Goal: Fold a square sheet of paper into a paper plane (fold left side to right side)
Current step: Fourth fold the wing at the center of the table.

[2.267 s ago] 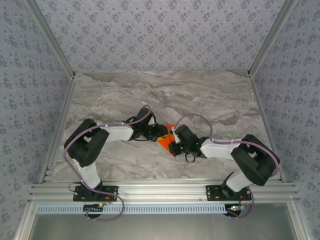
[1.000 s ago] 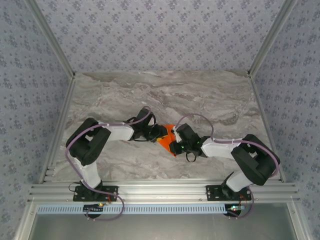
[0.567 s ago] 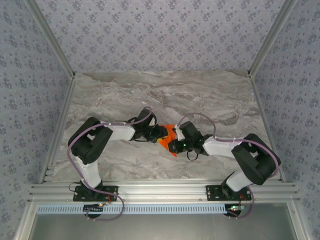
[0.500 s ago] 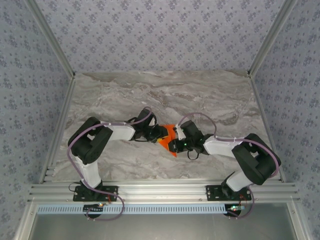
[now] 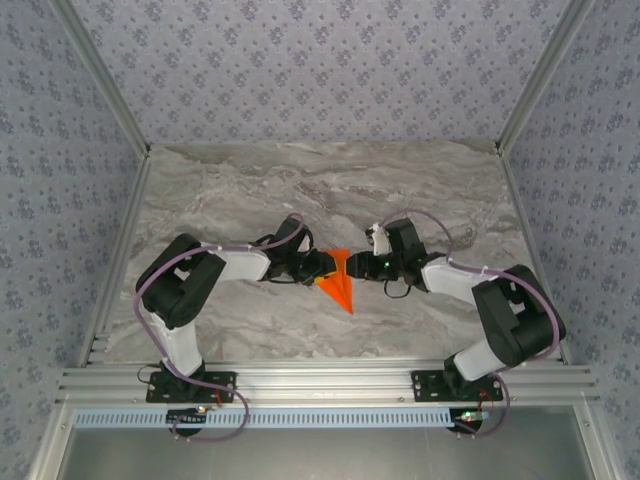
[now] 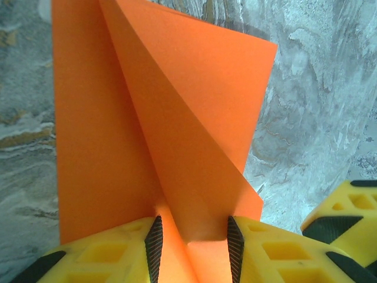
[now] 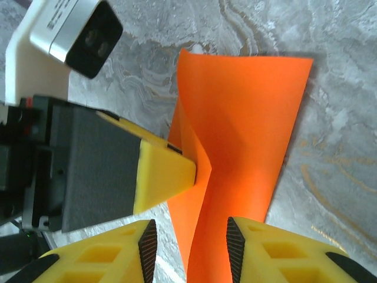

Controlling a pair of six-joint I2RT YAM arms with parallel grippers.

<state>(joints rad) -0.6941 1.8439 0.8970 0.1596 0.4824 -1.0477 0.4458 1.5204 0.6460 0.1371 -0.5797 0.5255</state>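
On the marbled table [image 5: 250, 190], left fingers [image 5: 322, 267] pinch the orange paper plane [image 5: 340, 288]; right fingers [image 5: 358, 268] close in on it.

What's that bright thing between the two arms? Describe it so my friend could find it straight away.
Start at the grey marbled table and look to its middle, where the two arms' tips nearly meet. Between the left gripper and the right gripper lies the paper plane. It is the one bright orange thing there, folded into a pointed dart.
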